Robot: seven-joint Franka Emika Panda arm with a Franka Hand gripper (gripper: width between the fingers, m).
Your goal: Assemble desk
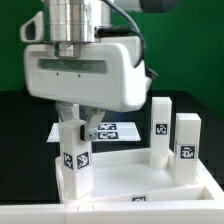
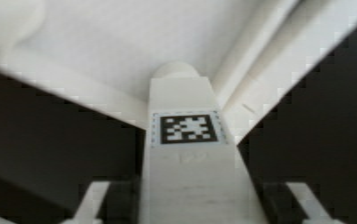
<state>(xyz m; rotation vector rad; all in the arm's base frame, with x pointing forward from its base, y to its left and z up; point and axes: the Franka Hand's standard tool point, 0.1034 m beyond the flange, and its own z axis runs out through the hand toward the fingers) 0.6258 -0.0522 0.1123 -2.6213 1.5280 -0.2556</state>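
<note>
The desk's white rimmed panel (image 1: 125, 178) lies flat at the front of the exterior view. A white block leg (image 1: 75, 165) with a square tag stands upright at its corner on the exterior view's left. My gripper (image 1: 79, 130) comes down over this leg's upper end, one finger on each side. In the wrist view the leg (image 2: 185, 150) runs between my fingertips (image 2: 97, 200), and the gripper (image 2: 196, 205) is closed on the leg, holding it. The panel (image 2: 104, 55) lies beyond the leg's far end.
Two more tagged white legs (image 1: 160, 130) (image 1: 187, 150) stand upright at the panel's edge on the exterior view's right. The marker board (image 1: 108, 130) lies on the black table behind the panel. A green wall closes the back.
</note>
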